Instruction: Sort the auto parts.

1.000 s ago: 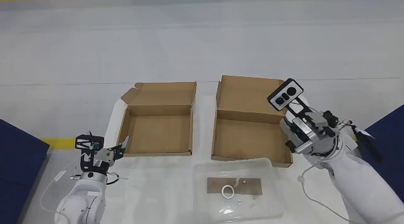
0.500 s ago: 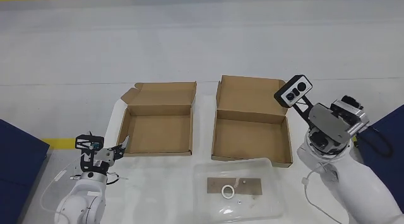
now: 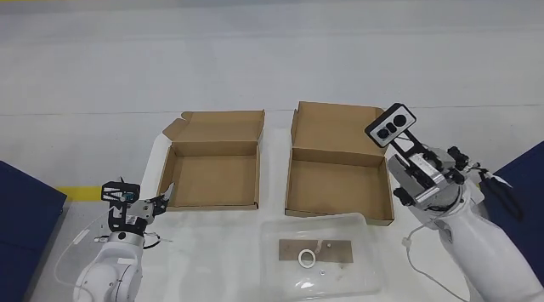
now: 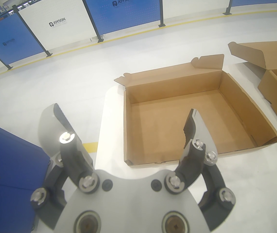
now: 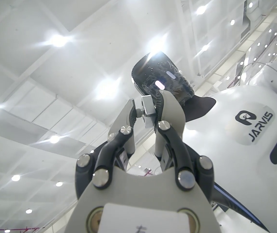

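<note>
**Right arm holds a small silver part up; left arm open by the boxes**

In the top view the right gripper [image 3: 405,154] sits at the right edge of the right box [image 3: 331,190]. The arm's own wrist camera stands above it on a thin stem. The right wrist view gives the grip itself. The jaws are nearly closed on a small silver block [image 5: 146,113], pinching it from both sides.

The left gripper [image 3: 160,202] is at the left end of the table [image 3: 212,238], just beside the left box [image 3: 212,181]. The left wrist view shows its jaws spread wide with nothing between them. They point at the left box [image 4: 177,122], whose floor is bare and whose lid flap stands up on the far side.

At the front of the table, the top view shows a clear tray [image 3: 365,225] just in front of the right box. A brown strip [image 3: 336,249] lies in it with a white ring [image 3: 306,258] on top. Other bits in the tray are too small to tell.
</note>
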Robot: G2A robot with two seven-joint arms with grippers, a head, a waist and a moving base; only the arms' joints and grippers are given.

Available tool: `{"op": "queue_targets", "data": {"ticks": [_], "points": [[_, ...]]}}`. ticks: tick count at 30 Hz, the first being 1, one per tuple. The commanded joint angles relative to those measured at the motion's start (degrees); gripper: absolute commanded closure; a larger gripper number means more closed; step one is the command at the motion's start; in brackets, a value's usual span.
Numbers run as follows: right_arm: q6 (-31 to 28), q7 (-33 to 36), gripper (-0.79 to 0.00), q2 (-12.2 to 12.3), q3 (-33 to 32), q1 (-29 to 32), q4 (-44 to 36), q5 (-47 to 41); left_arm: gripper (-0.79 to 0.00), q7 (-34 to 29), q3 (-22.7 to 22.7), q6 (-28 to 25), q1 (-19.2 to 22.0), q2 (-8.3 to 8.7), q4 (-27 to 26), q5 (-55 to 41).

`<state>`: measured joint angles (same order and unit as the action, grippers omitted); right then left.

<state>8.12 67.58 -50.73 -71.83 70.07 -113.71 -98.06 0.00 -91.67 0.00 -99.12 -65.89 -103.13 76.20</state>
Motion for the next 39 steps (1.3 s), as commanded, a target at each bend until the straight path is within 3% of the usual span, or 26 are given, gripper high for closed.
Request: {"op": "queue_targets", "data": {"ticks": [1,33,39], "points": [[0.22,0.06,0.000,-0.23,-0.21,0.16,-0.06,-0.68,-0.785,0.00,0.00,0.00,0.00,0.00,0.00,0.00],[1.03,-2.61,0.000,-1.80,-1.24,1.93,-2.16,-6.12,-0.785,0.00,0.00,0.00,0.00,0.00,0.00,0.00],[-0.19,-5.26,0.000,-1.74,-4.97,2.30,-2.06,3.41,-0.785,0.00,0.00,0.00,0.00,0.00,0.00,0.00]]}}
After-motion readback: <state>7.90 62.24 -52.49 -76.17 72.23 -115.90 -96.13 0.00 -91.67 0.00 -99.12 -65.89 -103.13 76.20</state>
